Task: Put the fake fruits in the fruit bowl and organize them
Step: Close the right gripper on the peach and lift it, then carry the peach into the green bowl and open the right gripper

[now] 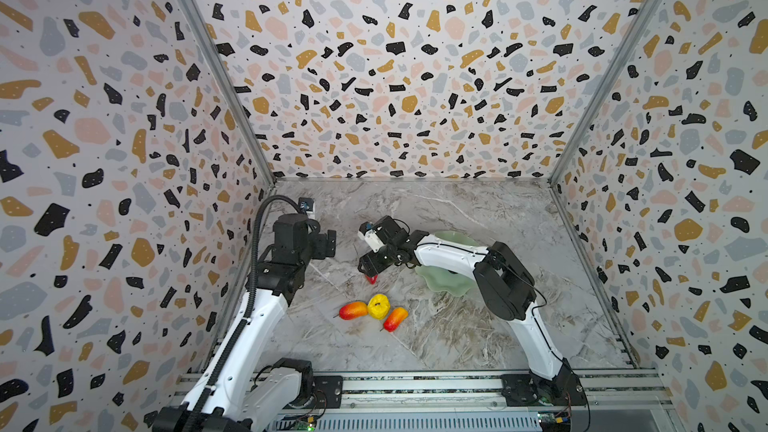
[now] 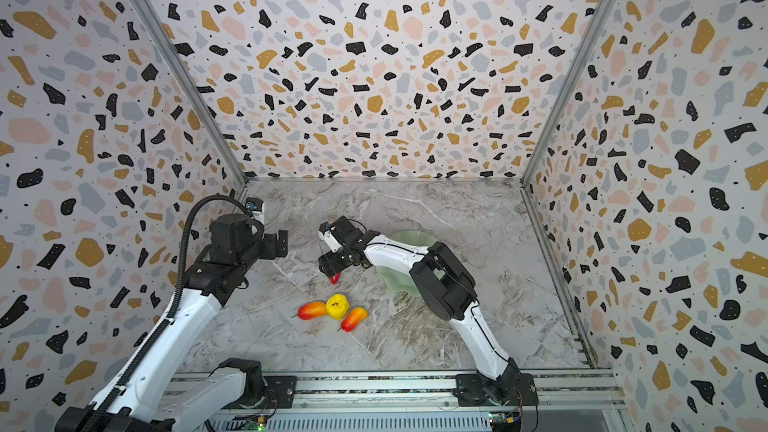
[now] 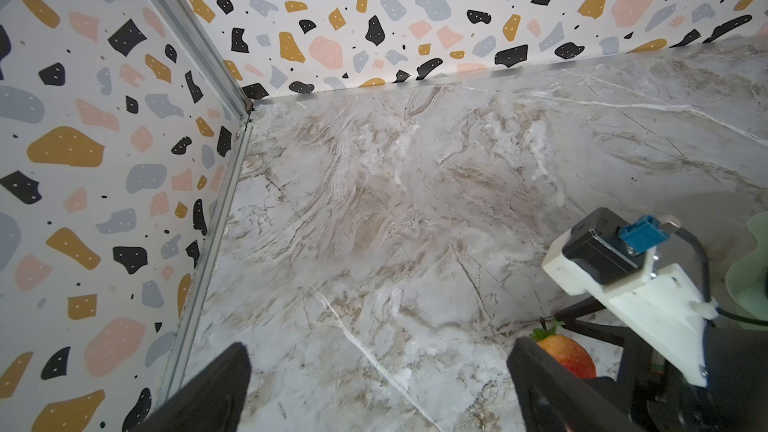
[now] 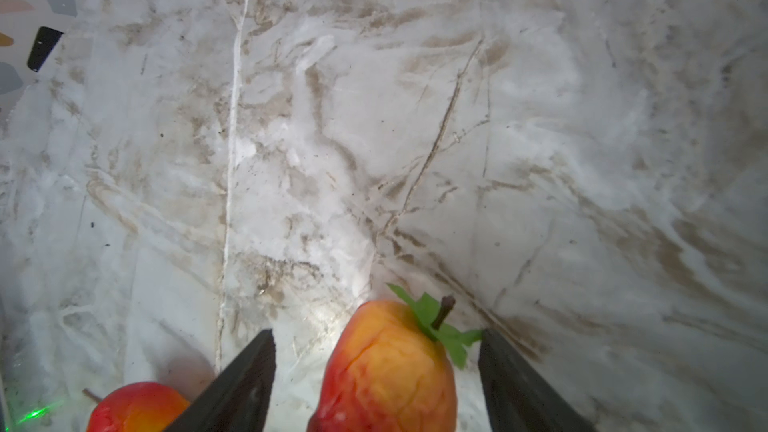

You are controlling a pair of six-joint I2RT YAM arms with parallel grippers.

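A red fruit with a green leafy top [image 4: 390, 367] lies on the marble between the fingers of my right gripper [image 4: 376, 351], which is open with a gap on each side of it. In both top views this gripper [image 1: 370, 272] hangs over that fruit [image 1: 371, 279], left of the mint-green fruit bowl [image 1: 440, 284]. Nearer the front lie a red-orange oval [image 1: 353, 310], a lumpy yellow fruit [image 1: 378, 306] and a second red-orange oval [image 1: 395, 318]. My left gripper [image 3: 378, 367] is open and empty, held at the left [image 1: 328, 243].
The right forearm [image 1: 449, 255] crosses over the bowl and hides most of it. Patterned walls close in the marble table on three sides. A metal rail [image 1: 415, 384] runs along the front edge.
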